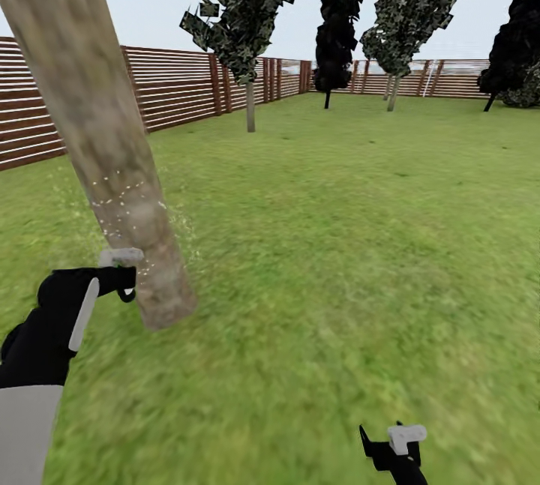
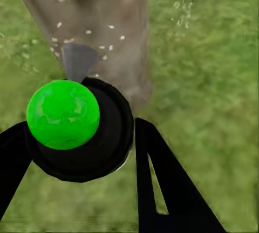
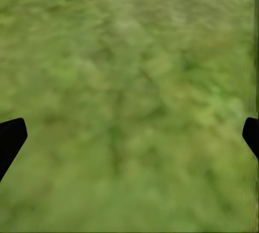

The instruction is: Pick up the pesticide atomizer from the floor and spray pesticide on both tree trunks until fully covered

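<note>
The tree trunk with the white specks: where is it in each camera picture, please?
Head view: the tree trunk leans across the left side, just past the left hand.
Left wrist view: it fills the upper middle, behind the atomizer.
Right wrist view: grass, no trunk.
Shared landmark: the pesticide specks on the bark.

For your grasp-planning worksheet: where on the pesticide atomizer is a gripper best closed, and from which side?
Grip the atomizer's round black body side-on from behind, as the left gripper does: fingers flank it, leaving the green top and grey nozzle free, pointing at the tree trunk.
</note>
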